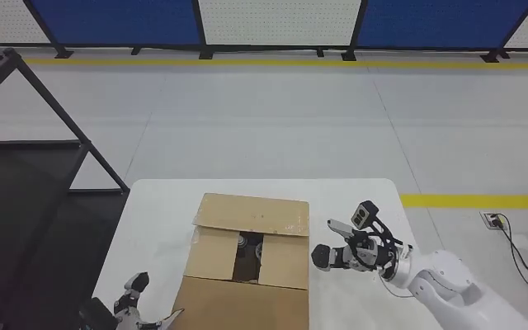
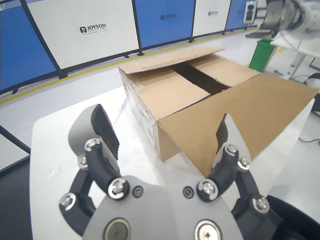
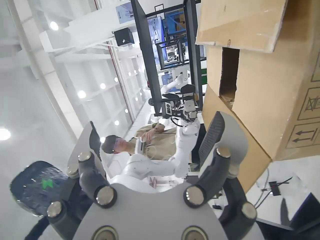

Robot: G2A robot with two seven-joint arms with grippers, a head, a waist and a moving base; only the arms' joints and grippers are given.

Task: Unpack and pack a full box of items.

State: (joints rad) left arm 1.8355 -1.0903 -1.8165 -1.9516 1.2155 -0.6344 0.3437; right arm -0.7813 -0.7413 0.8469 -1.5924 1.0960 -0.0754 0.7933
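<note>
A brown cardboard box [image 1: 256,216] stands in the middle of the white table [image 1: 355,202]. Its inner flaps lie nearly flat, and a narrow gap between them shows dark items [image 1: 248,252] inside. The near outer flap [image 2: 250,111] sticks out towards my left gripper [image 2: 165,128], which is open and holds nothing at the table's near left corner [image 1: 156,300]. My right gripper [image 1: 327,242] is open and empty beside the box's right side. In the right wrist view the gripper [image 3: 152,136] hangs close to the box wall [image 3: 262,88].
A black metal rack [image 1: 41,206] stands to the left of the table. A green bin [image 2: 262,53] sits on the floor beyond the box. Bare tabletop lies left and right of the box.
</note>
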